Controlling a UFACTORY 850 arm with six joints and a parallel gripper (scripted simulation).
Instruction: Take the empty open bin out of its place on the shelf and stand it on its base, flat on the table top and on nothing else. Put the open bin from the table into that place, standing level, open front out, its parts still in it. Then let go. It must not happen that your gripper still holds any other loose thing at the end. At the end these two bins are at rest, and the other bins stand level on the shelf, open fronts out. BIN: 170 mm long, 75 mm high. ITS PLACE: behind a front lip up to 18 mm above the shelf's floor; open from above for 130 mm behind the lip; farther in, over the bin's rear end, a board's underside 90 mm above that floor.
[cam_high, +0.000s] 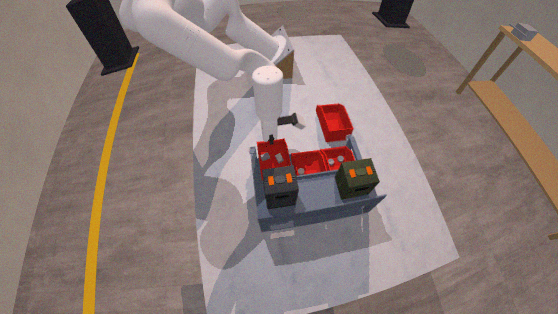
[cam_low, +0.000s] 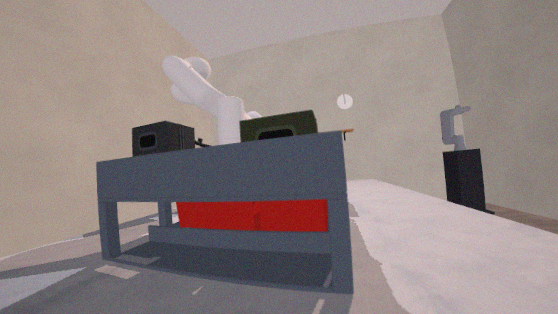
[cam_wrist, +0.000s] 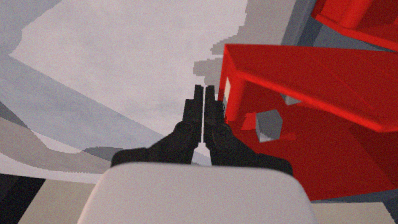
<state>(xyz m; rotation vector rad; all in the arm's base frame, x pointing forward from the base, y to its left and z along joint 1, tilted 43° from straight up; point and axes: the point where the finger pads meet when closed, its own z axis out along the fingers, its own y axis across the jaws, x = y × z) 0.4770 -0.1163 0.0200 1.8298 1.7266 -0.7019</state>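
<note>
The red bin with grey parts (cam_high: 273, 159) (cam_wrist: 310, 165) is at the left end of the grey shelf (cam_high: 320, 196) (cam_low: 220, 175). Its open front faces the arm and it looks higher than its neighbours. Its rear is hidden behind the dark box in the top view and does not show under the board in the exterior view; I cannot tell what it rests on. The empty red bin (cam_high: 336, 120) stands apart on the white table top (cam_high: 405, 225), near the shelf's right end. My gripper (cam_high: 271, 141) (cam_wrist: 204, 98) is shut and empty, close beside the left bin's front corner.
Two red bins with parts, the middle one (cam_high: 308, 163) and the right one (cam_high: 340, 158), sit side by side in the shelf. A dark box (cam_high: 281, 189) (cam_low: 162, 139) and a green box (cam_high: 357, 179) (cam_low: 280, 125) stand on its upper board.
</note>
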